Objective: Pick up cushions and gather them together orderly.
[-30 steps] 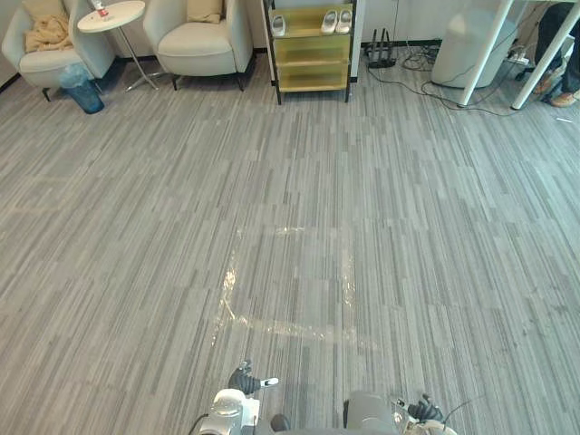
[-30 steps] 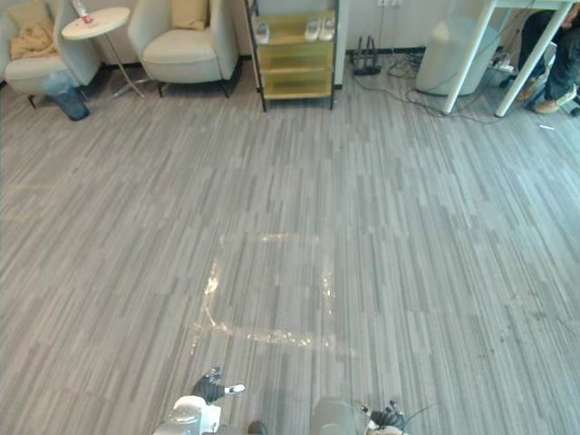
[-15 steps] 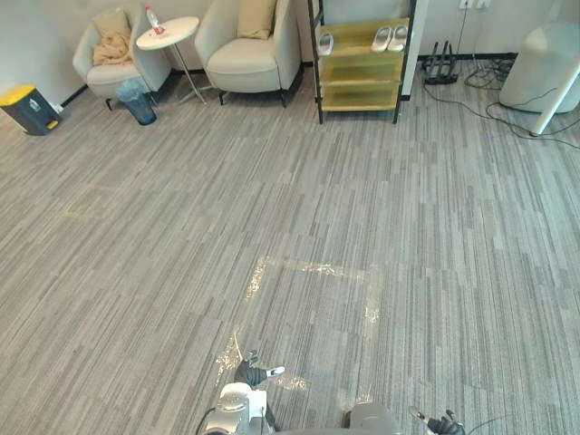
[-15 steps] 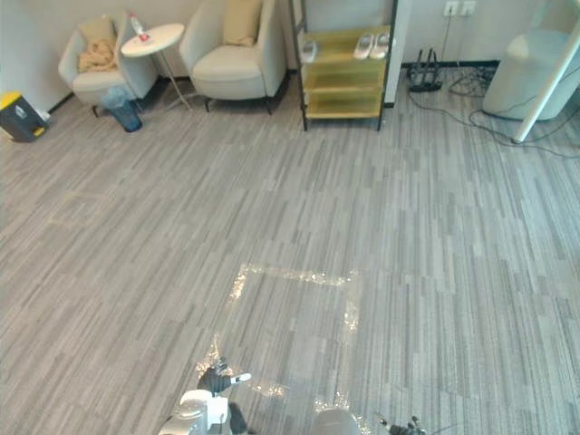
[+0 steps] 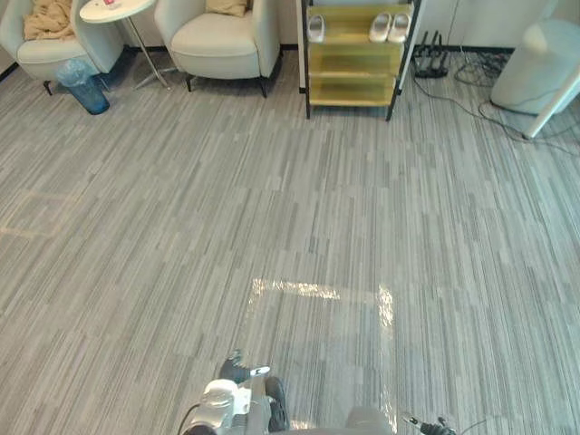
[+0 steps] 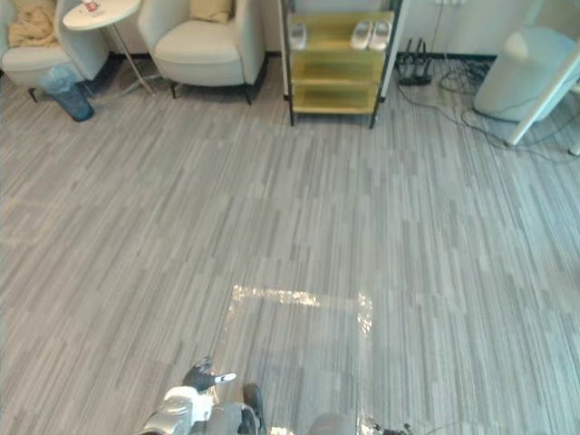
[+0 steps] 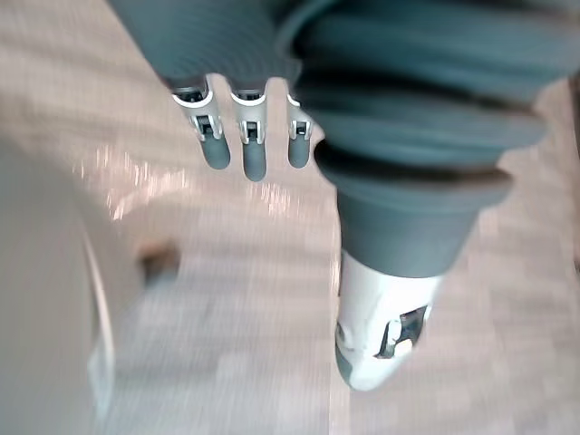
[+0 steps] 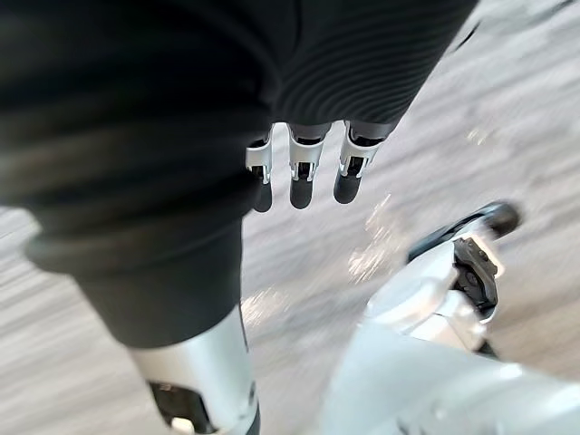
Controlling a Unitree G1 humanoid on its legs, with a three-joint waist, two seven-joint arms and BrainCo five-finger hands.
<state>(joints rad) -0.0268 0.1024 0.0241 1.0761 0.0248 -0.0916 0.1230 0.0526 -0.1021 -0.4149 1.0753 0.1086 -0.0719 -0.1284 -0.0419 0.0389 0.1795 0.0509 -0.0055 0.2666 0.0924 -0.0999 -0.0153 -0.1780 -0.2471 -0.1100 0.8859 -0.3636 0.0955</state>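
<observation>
A tan cushion [image 5: 227, 6] leans against the back of the cream armchair [image 5: 220, 43] far across the room. A crumpled beige cushion or throw [image 5: 50, 18] lies on the second armchair [image 5: 45, 50] at the far left. My left hand [image 5: 237, 370] hangs low at the bottom edge over the carpet. In the left wrist view its fingers [image 7: 254, 149] are straight and hold nothing. My right hand [image 5: 437, 424] just shows at the bottom right. In its own wrist view its fingers [image 8: 304, 177] are relaxed and empty. Both hands are far from the cushions.
A round white side table [image 5: 113, 10] stands between the armchairs, with a blue bin [image 5: 83, 88] beside it. A yellow shelf [image 5: 353, 54] carries white shoes. Cables [image 5: 453, 77] and a white drum [image 5: 535, 63] lie at the far right. A shiny tape square [image 5: 317, 299] marks the carpet.
The camera has moved: the whole room has shifted in the picture, with the armchairs now higher and further left. Both hands hang low as before, holding nothing.
</observation>
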